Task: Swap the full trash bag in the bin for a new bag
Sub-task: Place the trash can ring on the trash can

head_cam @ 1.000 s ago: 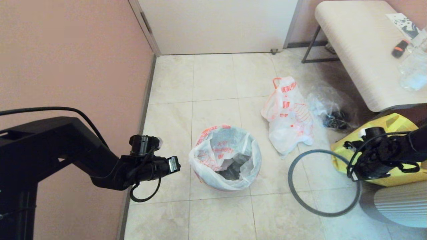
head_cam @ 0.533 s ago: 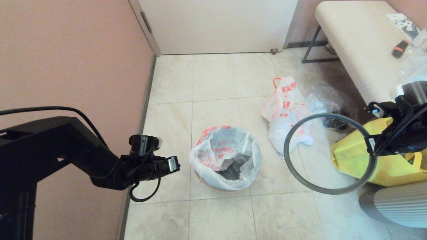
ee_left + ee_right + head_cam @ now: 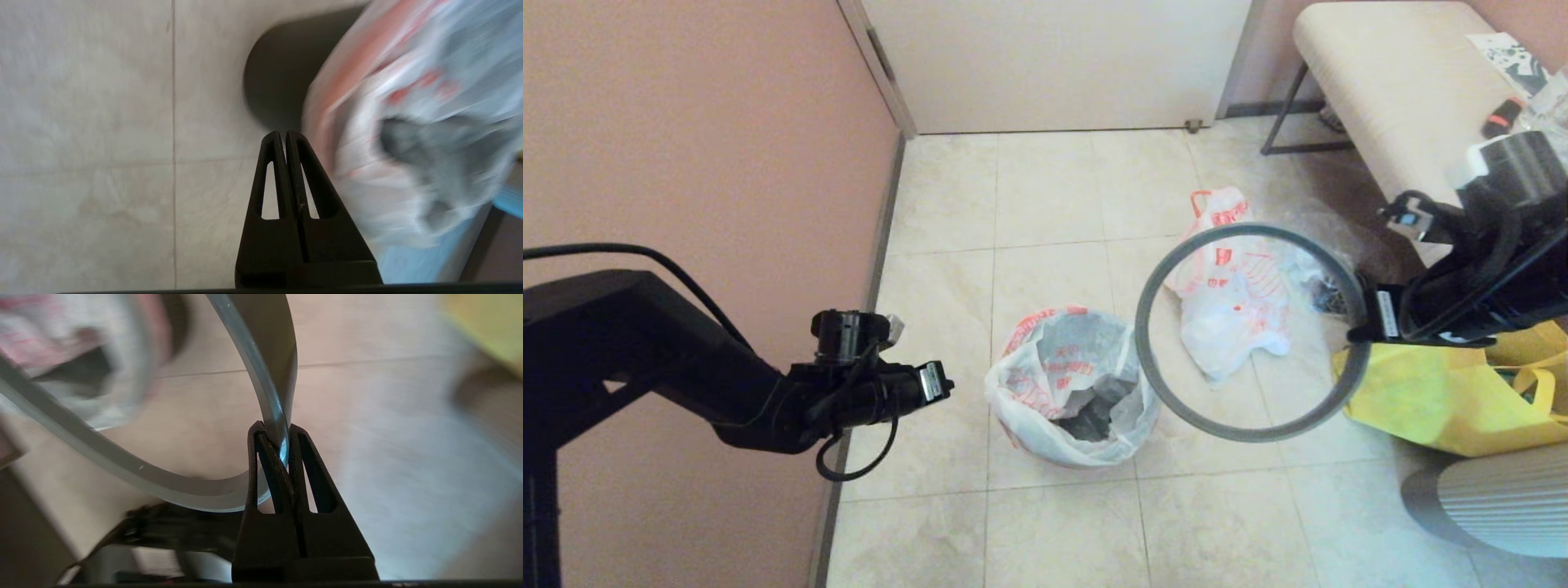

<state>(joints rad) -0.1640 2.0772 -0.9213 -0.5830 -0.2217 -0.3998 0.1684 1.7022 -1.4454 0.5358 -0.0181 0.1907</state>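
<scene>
On the tiled floor near the wall sits the bin (image 3: 1086, 457), lined with the new bag (image 3: 1072, 384), mouth folded over the rim, pink band showing at back edge. Right pincer (image 3: 1364, 333) clenched on the grey ring (image 3: 1176, 400), holding it tilted in the air, off the floor, between bin and yellow tote (image 3: 1437, 400); ring's near-left arc overlaps the bin's right edge in head view, not seated on it. Right wrist view: ring edge pinched between the fingertips (image 3: 261, 437). Full trash bag (image 3: 1232, 302) lies on floor behind the ring, seen partly through the hoop, well apart from the pincer. Clear bag (image 3: 1319, 269) just beside it, near the desk (image 3: 1388, 122). Left pincer (image 3: 939, 382) clenched, holding nothing, hovering just left of the bin, near wall
</scene>
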